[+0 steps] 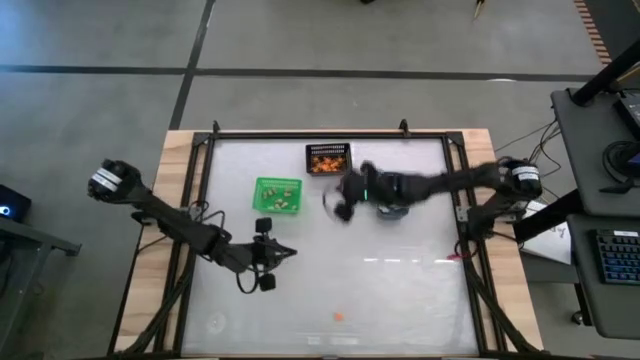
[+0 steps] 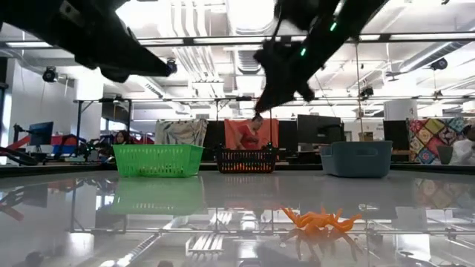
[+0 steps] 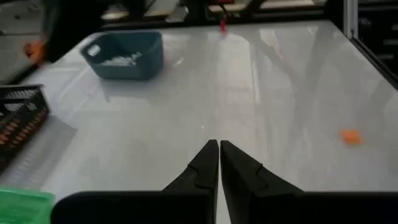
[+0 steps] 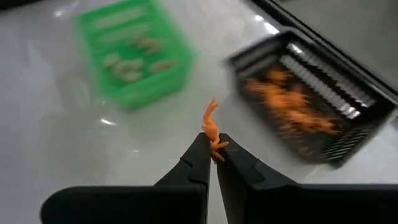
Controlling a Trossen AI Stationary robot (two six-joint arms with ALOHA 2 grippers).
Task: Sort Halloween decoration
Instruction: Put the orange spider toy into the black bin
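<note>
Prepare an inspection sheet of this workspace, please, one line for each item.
Surface: glossy white table.
Job's things: orange trinket held by right hand; another orange trinket lies on the table near the front edge.
Bins: green bin, black mesh bin, blue-grey bin.
Clutter: nothing seen.
Hands: left hand shut, empty; right hand shut on the trinket.
Cables: cables beside the table.
Surroundings: desk with keyboard.

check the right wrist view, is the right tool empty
No, the right tool is shut on an orange trinket sticking out from between its tips, above the table between the green bin and the black mesh bin.
</note>
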